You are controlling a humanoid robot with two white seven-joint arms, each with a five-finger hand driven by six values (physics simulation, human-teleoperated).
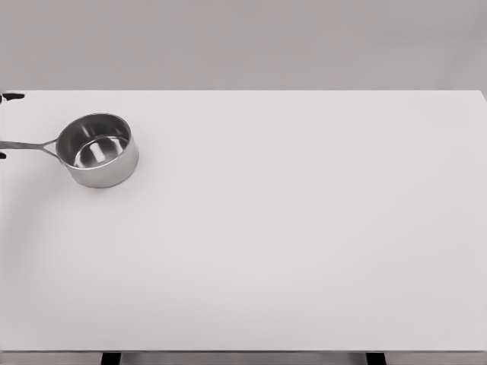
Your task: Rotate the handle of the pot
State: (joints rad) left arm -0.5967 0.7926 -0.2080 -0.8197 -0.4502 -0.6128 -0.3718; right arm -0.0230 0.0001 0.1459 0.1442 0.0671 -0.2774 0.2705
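A small steel saucepan (97,150) stands upright on the white table (289,228) at the far left. Nothing is inside it. Its thin handle (29,144) points left and runs out of the picture. Of my left hand (11,96) only two small dark bits show at the left edge, one above the handle's end and one just below it. Whether the hand touches the handle is hidden by the frame edge. My right arm does not show.
The table's back edge runs along the grey wall (243,46) just behind the pot. Two dark table legs (111,358) show under the front edge.
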